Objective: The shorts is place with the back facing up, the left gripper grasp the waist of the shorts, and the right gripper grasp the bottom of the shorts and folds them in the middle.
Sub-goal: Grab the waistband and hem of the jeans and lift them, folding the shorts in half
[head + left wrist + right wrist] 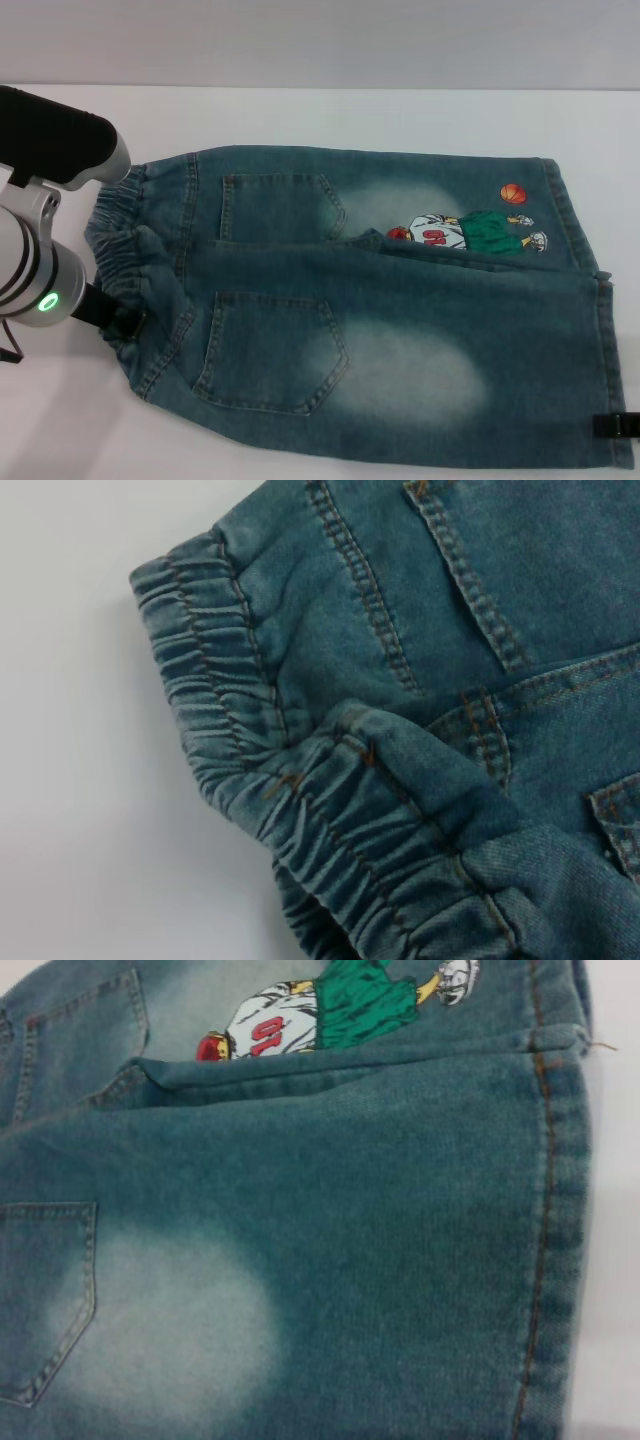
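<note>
left hand (128, 322) at waist of the shorts (125, 250)

Counter far side: bare white counter (330, 115) beyond the faded blue-green denim shorts (400, 330), open to approach.
Waist end: black claw left gripper (125, 322) on its white-silver arm blocks the ruffled elastic waistband (115, 245).
Hem end: small black blocky right gripper (612, 424) at the near hem corner; narrow bare strip beside the straight stitched hems (575, 225).
</note>
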